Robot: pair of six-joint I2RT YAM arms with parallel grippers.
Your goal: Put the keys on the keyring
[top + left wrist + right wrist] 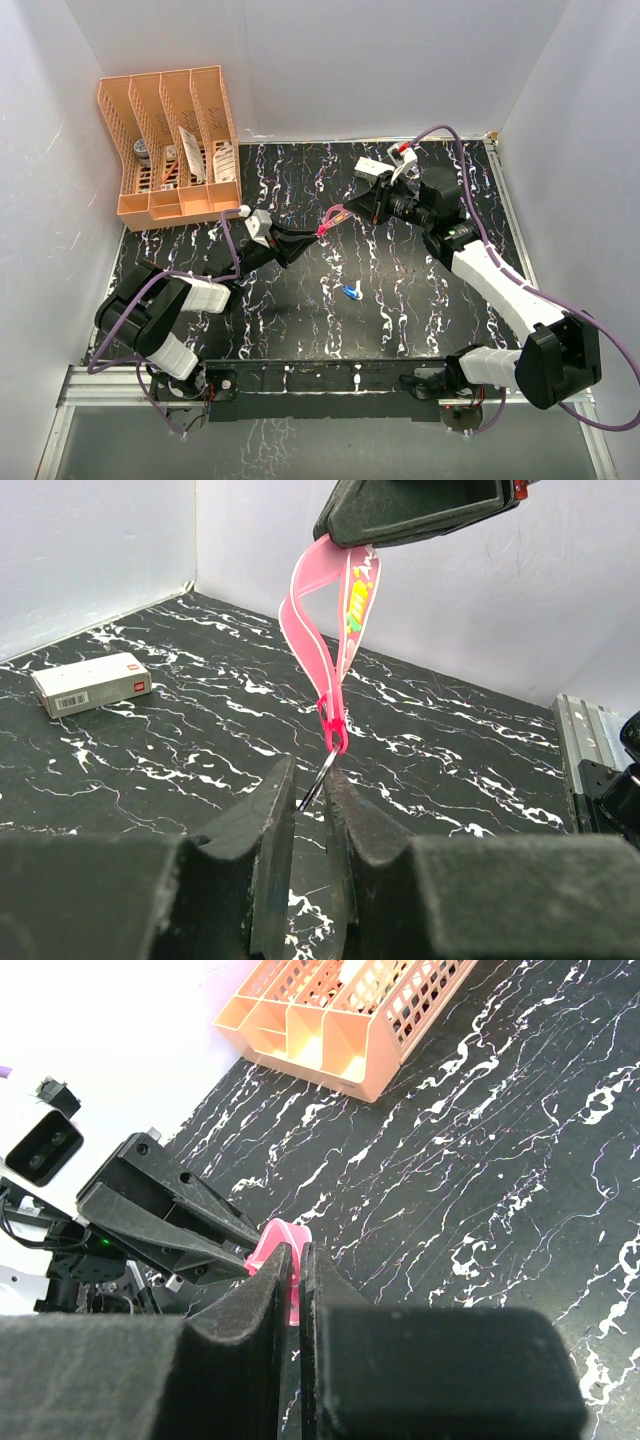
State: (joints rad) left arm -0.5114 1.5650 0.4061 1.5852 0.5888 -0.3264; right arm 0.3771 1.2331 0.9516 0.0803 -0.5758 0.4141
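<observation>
R gripper point(297, 1290) is pinching pink strap point(330, 610), upper centre. L gripper point(312, 790) is flanking keyring point(320, 772), fingers narrowly apart, contact unclear. Blue key point(351, 292) is lying centre-frame, not yet threaded.

table point(400, 300): black, white-veined stone look, smooth with slight sheen | pink strap point(318, 630): glossy, flexible — plastic or rubber | ring point(318, 777): thin bright metal wire | fingers point(265, 840) of left gripper point(310, 770): matt black, grainy plastic | far-left rack point(170, 140): orange plastic, perforated | box point(90, 683): white card, matt | walls point(350, 60): white, matt | blue key point(352, 292): finish too small to tell
</observation>
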